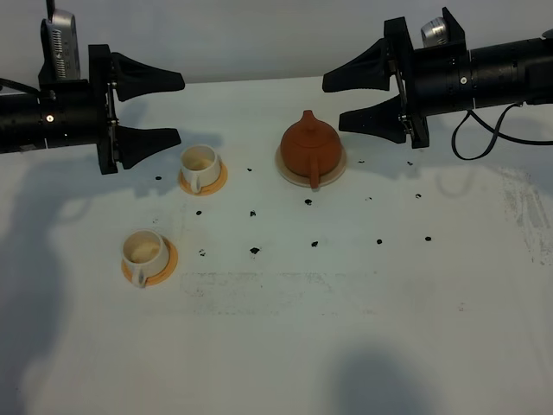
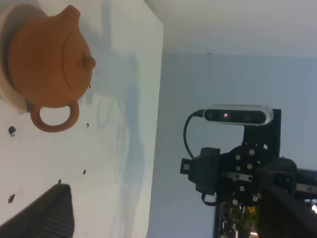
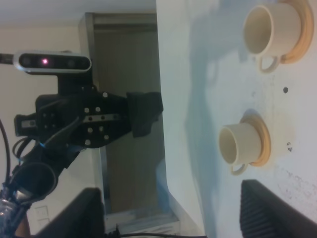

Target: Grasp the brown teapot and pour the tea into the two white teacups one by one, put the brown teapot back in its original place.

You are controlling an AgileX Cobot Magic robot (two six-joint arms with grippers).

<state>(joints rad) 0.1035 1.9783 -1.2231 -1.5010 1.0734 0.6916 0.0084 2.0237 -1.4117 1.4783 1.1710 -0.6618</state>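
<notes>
- The brown teapot (image 1: 309,144) sits upright on its pale coaster (image 1: 287,170) toward the back of the desk (image 1: 406,294), with its loop handle facing the front edge.
- The two white teacups (image 1: 199,162) stand on orange saucers (image 1: 223,180) left of the pot and well apart from it, both looking empty.
- The left pincer (image 1: 180,109) hovers near the cup further back, jaws spread wide, holding nothing.
- The right pincer (image 1: 335,102) hovers just behind and to the right of the teapot, also wide and empty.
- Judging by this, the grasp has not yet begun. Next, the right pincer likely needs to descend, line up with the pot, and close firmly so it lifts level.
</notes>
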